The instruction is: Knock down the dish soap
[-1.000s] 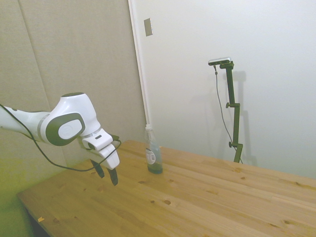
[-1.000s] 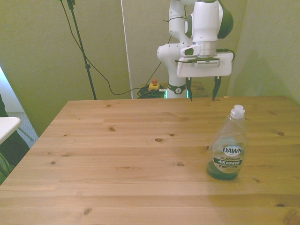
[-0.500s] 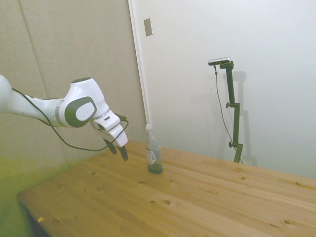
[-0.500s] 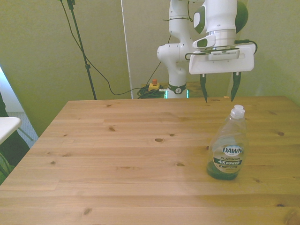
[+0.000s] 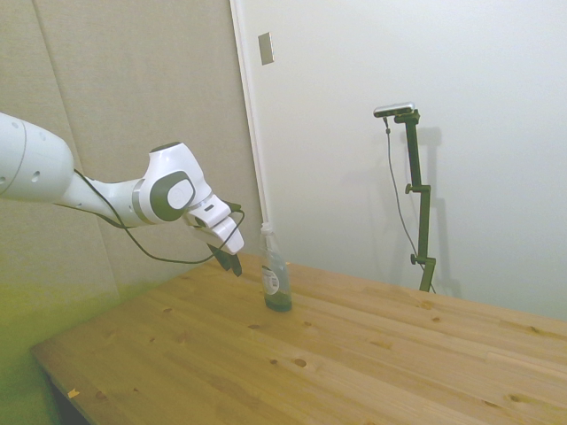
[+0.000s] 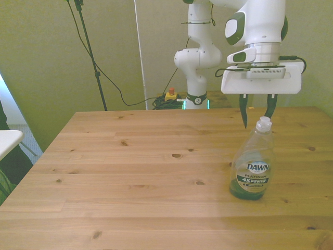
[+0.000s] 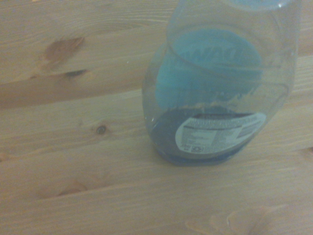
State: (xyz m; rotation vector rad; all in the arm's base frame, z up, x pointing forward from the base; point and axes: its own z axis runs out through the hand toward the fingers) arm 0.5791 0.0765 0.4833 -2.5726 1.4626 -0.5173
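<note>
We see the dish soap (image 6: 253,164) standing upright on the wooden worktop (image 6: 145,172), toward the front view's right, a little bluish-green liquid pooled inside its base. The gripper (image 6: 257,111) hangs just behind the bottle's white cap, its fingertips below cap height, its jaws spread apart and pinching nothing. In the side view the gripper (image 5: 232,263) is near the bottle (image 5: 275,282) but apart from it. The wrist view shows the bottle (image 7: 215,103) close up, blurred, its back label facing us.
</note>
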